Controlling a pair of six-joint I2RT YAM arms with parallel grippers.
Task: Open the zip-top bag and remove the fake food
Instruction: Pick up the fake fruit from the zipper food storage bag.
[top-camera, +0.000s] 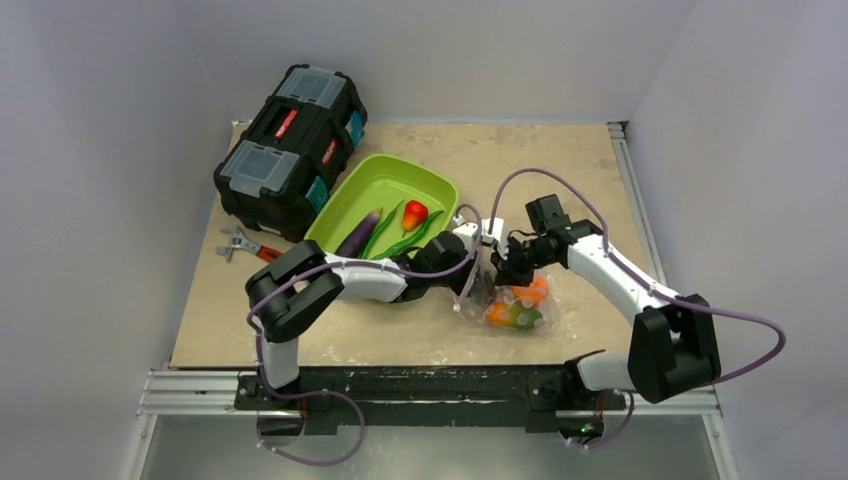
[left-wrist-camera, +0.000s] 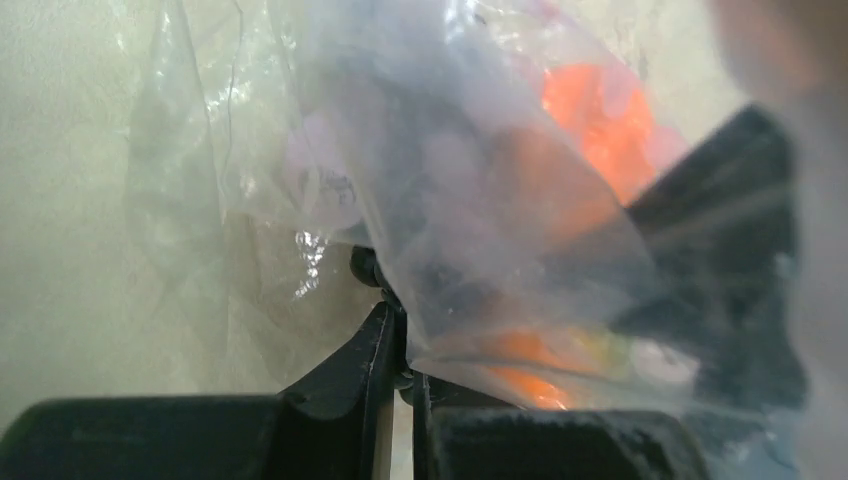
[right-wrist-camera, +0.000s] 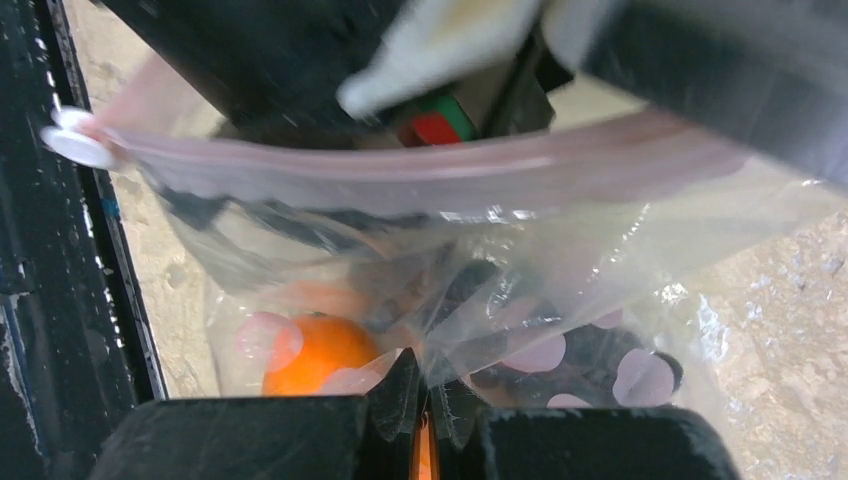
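Near the bench front, the bag sits crumpled, with an orange fruit and mango inside. The left jaws and right jaws are each pressed together, pinching its clear film from opposite sides below the pink zip strip. Beyond, the tray holds eggplant, pod and pepper. Farthest is the toolbox, its red labels too small to read
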